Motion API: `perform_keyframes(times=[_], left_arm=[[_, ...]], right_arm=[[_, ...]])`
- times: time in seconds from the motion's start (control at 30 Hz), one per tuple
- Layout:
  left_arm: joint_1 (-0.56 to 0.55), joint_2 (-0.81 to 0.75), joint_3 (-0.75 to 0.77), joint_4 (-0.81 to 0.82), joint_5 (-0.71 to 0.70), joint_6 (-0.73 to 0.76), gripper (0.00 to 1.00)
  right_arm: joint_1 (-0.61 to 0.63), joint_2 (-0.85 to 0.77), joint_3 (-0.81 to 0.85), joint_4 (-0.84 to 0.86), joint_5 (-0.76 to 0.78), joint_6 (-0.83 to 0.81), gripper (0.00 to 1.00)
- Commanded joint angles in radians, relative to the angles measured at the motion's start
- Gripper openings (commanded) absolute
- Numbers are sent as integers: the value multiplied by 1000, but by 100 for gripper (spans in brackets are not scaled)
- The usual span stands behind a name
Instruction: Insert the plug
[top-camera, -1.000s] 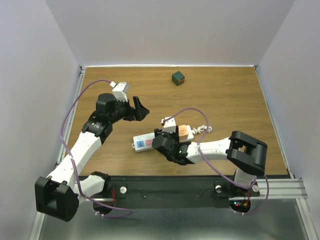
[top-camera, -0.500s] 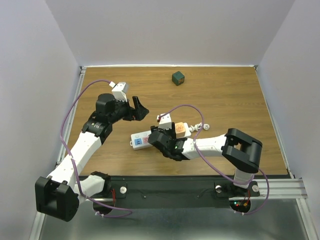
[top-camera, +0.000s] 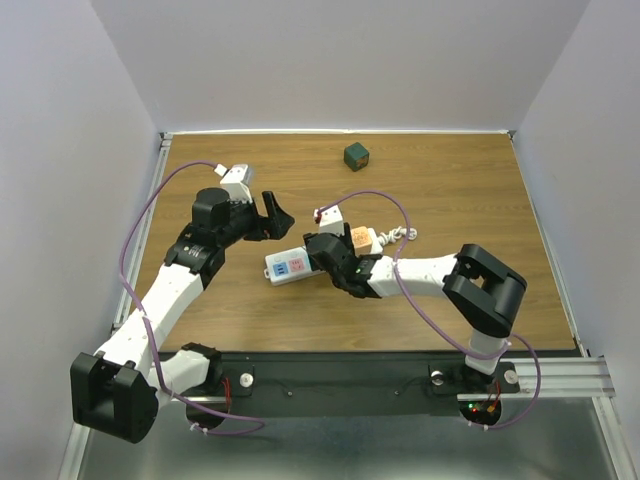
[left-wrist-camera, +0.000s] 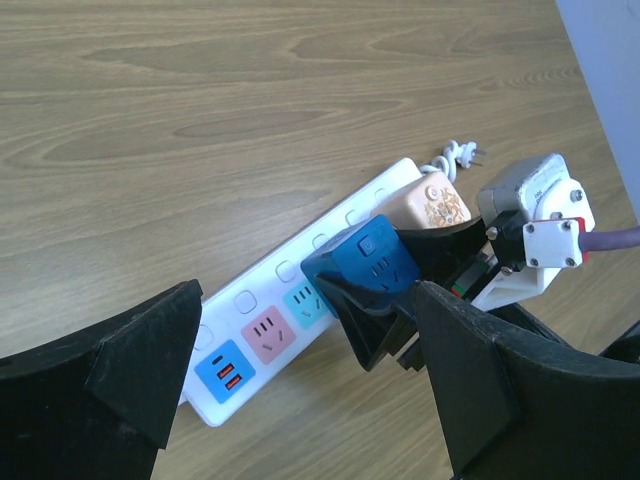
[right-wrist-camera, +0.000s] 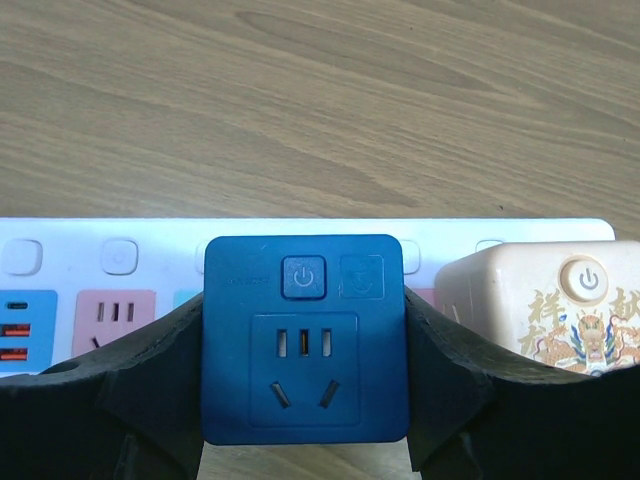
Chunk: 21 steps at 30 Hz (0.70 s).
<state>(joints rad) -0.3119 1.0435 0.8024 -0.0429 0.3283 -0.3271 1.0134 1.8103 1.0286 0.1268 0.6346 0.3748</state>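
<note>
A white power strip lies on the wooden table, with coloured sockets at its left end. It also shows in the left wrist view and the right wrist view. A cream adapter is plugged in near its right end. My right gripper is shut on a blue plug, holding it on the strip between the teal socket and the cream adapter. The blue plug looks tilted; I cannot tell if it is seated. My left gripper is open and empty, just behind the strip's left end.
A dark green cube sits at the back of the table. The strip's coiled white cord and plug lie at its right end. Purple cables loop over both arms. Walls close in the table on three sides.
My right gripper has moved away from the near edge with the blue plug, and the strip has shifted the same way and turned a little. The left gripper has barely moved.
</note>
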Motion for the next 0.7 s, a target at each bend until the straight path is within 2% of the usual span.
perform_keyframes(times=[0.0, 0.07, 0.1, 0.2, 0.23, 0.37, 0.43, 0.53, 0.67], left_arm=[[5, -2, 30, 37, -52, -15, 98], [5, 10, 52, 32, -98, -24, 98], [5, 27, 66, 26, -122, -27, 97], [4, 59, 129, 12, -210, -36, 97], [4, 90, 161, 17, -245, -41, 97], [2, 196, 266, 23, -276, -52, 97], [-6, 269, 335, 34, -279, -47, 97], [-19, 375, 414, 60, -269, -20, 97], [-47, 512, 572, 66, -261, 5, 97]], right_arm=[[-12, 12, -15, -202, -159, -112, 8], [-12, -14, -6, -202, -193, -120, 19], [-12, -46, -1, -202, -220, -122, 29], [-12, -101, 4, -205, -239, -128, 45], [-12, -141, 5, -205, -240, -135, 53], [-12, -247, 13, -204, -251, -165, 68], [-12, -294, 17, -204, -260, -186, 81], [-18, -328, 18, -202, -251, -209, 91], [-39, -355, 4, -200, -243, -229, 91]])
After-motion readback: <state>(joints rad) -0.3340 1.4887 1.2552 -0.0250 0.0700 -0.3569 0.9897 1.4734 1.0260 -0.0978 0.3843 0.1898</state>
